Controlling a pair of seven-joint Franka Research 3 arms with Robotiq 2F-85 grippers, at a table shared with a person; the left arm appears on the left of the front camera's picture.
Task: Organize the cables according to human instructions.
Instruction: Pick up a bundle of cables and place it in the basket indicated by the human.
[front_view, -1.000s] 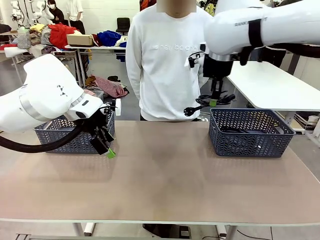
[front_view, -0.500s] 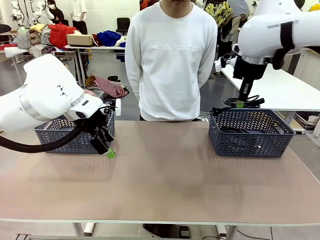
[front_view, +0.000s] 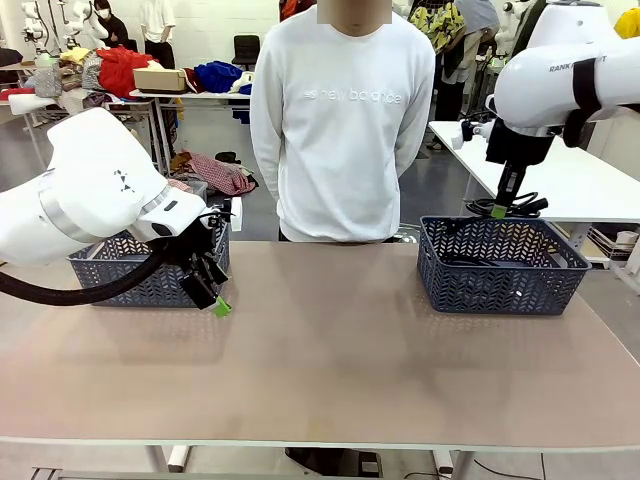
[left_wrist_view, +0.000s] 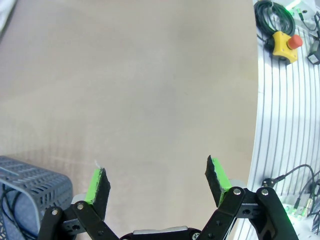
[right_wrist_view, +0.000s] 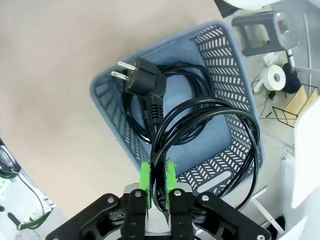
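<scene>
a: what did your right gripper (right_wrist_view: 157, 182) have hold of?

b: a coiled black cable (right_wrist_view: 200, 125). my green pads (right_wrist_view: 145, 181) were pinched tight on a few strands of it, and the loop hung out beyond my fingertips with its two-pin plug (right_wrist_view: 142, 80) at the far end. in the front view the right gripper (front_view: 503, 208) hung just above the rim of the right basket (front_view: 500, 266), cable (front_view: 510, 206) dangling under it, not yet touching the basket floor as far as i could tell.

a: and what lay past the fingers?

b: straight beyond my fingertips was the right basket (right_wrist_view: 231, 80), its open top facing me. there seemed to be another dark cord already lying inside it, under the one i held, though i could not separate the two cleanly.

a: your left gripper (left_wrist_view: 157, 180)?

b: wide open and holding nothing, only the bare table (left_wrist_view: 140, 90) beyond it. close beside one finger was the corner of the left basket (left_wrist_view: 30, 182), with a bit of black cord showing in it. from the front, my left gripper (front_view: 210, 285) hovered low over the table just in front of that left basket (front_view: 140, 272).

a: the person?

b: the person (front_view: 340, 120) stood across the table from me, arms behind the back.
</scene>
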